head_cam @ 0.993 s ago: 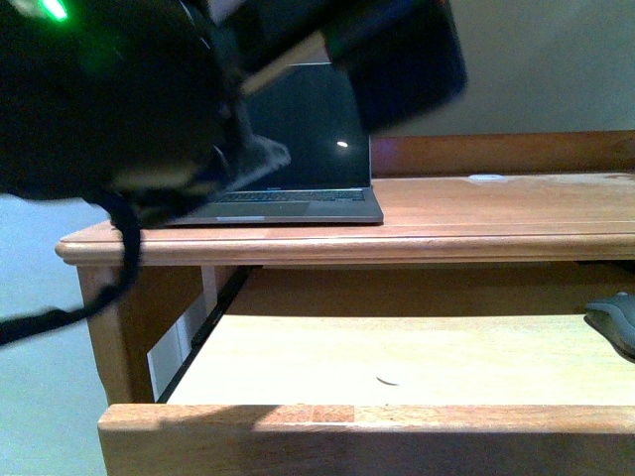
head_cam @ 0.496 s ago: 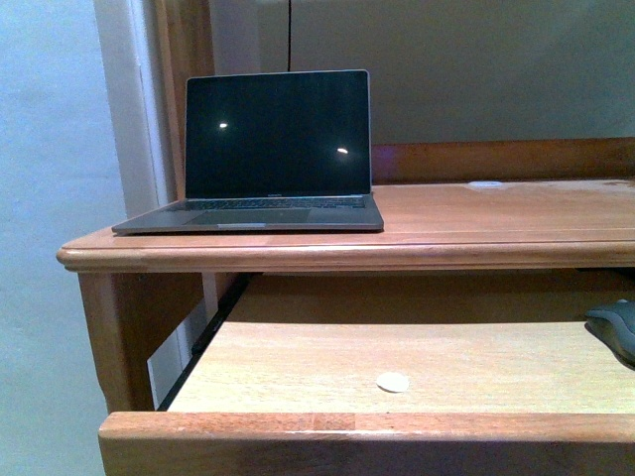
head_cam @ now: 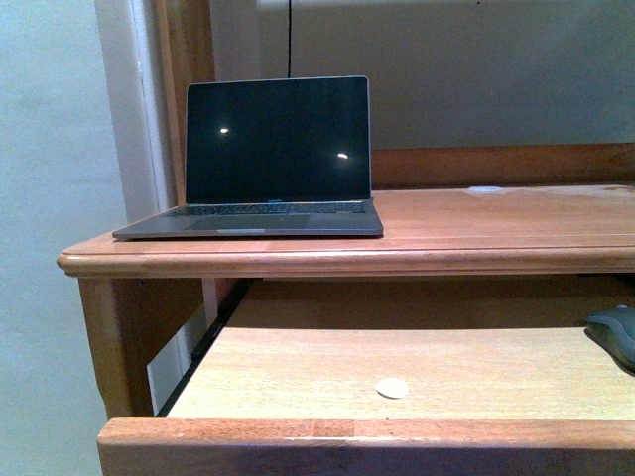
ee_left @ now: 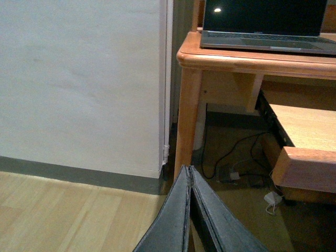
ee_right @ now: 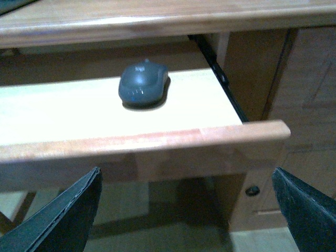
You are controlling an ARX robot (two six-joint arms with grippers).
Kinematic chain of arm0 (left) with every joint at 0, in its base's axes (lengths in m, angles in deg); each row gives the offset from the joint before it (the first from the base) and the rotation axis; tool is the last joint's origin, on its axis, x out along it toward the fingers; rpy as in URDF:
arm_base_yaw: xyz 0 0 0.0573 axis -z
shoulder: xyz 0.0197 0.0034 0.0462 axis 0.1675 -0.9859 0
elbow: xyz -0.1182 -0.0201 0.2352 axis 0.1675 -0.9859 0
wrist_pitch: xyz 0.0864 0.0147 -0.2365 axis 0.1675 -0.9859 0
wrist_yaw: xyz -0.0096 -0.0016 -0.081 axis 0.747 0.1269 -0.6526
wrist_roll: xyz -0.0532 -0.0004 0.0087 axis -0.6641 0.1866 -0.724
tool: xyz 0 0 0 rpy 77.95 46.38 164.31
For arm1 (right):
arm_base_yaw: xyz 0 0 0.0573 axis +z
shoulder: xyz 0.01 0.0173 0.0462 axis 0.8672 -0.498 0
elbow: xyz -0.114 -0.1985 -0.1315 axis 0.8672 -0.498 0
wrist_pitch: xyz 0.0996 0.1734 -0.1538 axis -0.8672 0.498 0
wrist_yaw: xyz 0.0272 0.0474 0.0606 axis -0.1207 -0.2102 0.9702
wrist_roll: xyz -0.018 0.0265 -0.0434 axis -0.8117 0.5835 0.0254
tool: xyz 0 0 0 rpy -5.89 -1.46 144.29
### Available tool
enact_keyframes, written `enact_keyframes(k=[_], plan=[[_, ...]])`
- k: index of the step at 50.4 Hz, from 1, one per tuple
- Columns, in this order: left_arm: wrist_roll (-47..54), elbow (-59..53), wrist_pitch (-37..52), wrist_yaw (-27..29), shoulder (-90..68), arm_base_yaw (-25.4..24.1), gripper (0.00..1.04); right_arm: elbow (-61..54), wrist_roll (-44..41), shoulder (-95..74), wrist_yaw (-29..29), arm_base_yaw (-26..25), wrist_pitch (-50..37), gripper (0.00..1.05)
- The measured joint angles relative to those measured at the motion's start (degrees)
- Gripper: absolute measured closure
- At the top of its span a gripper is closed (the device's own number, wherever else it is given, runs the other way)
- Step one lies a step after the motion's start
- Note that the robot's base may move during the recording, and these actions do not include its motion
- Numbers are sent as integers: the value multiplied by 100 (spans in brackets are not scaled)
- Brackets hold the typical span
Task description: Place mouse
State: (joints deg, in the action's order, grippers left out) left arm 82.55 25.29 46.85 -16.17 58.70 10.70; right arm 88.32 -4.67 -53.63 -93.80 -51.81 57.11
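The dark grey mouse [ee_right: 143, 83] lies on the pale floor of the pulled-out drawer [ee_right: 142, 142], near its right end; in the front view only its edge [head_cam: 617, 332] shows at the right border. My right gripper [ee_right: 186, 176] is open, its fingers wide apart, below and in front of the drawer's front board, apart from the mouse. My left gripper [ee_left: 189, 170] is shut with nothing in it, low near the floor, in front of the desk leg [ee_left: 188, 113]. Neither arm shows in the front view.
A dark laptop [head_cam: 273, 154] stands open on the desk top [head_cam: 476, 223] at the left. A small white disc [head_cam: 392, 388] lies in the drawer near its front board. Cables [ee_left: 236, 168] lie on the floor under the desk. A white wall [ee_left: 79, 79] stands left of the desk.
One second ago a dark arm filled the upper left of the front view; it has left the view. The white disc in the drawer now shows fully. The camera view has shifted slightly.
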Motion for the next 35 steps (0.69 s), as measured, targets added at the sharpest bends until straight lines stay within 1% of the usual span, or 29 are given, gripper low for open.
enact_keyframes(k=[7, 12, 22, 29, 35], plan=[[2, -107, 0, -83, 90, -68, 102, 732, -4, -1497, -164, 208, -931, 7], [2, -155, 0, -85, 142, -72, 102, 1322, -70, -2280, -267, 330, -977, 7], [4, -417, 15, -85, 374, -76, 102, 2184, -649, -3283, -737, 857, -957, 7], [7, -417, 17, -87, 398, -76, 102, 2677, -1067, -3954, -1005, 1252, -1211, 7], [7, -417, 17, -87, 398, -76, 102, 2981, -1384, -4531, -1209, 1432, -1526, 7]])
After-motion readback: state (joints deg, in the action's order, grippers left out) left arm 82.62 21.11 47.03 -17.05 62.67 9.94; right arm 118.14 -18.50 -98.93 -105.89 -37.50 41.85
